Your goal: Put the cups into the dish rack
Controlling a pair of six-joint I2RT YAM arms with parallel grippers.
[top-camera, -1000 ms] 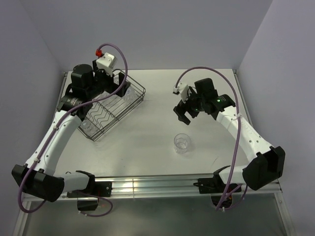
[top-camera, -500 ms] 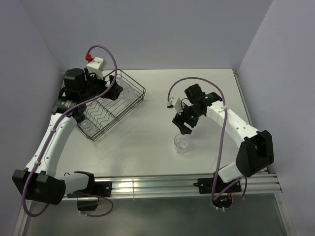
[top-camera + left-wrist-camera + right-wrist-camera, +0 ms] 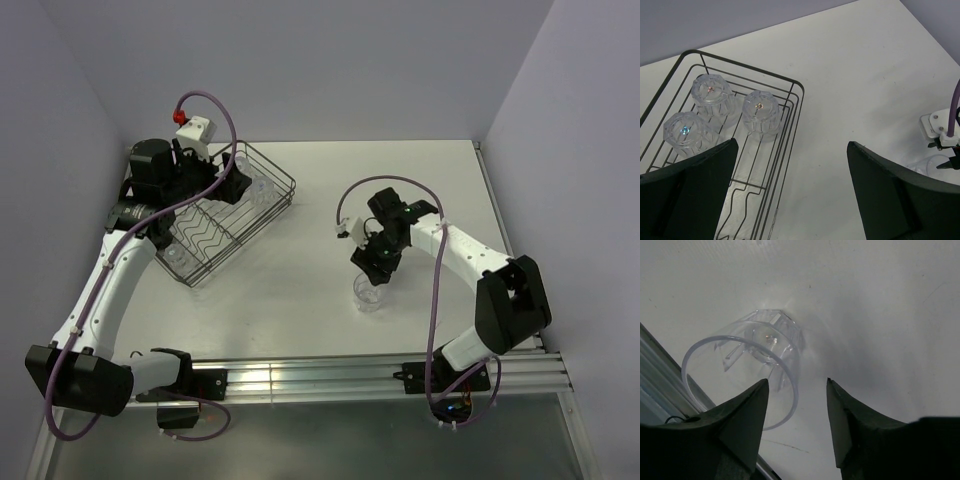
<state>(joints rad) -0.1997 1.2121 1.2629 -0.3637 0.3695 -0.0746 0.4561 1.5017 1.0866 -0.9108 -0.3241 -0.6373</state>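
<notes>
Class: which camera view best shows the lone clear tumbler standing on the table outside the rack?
The right wrist view: the tumbler is close up, upright, its ribs and open rim clear. The top external view shows it small, beneath the right gripper. The left wrist view catches at most a faint sliver of it.

Cups (image 3: 760,112) sit in the dish rack (image 3: 215,235) on the table's (image 3: 300,290) left, a lone cup (image 3: 369,292) to its right

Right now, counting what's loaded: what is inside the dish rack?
Three inverted cups at the dish rack's far end, maybe another in the near corner. The left arm covers one side.
</notes>
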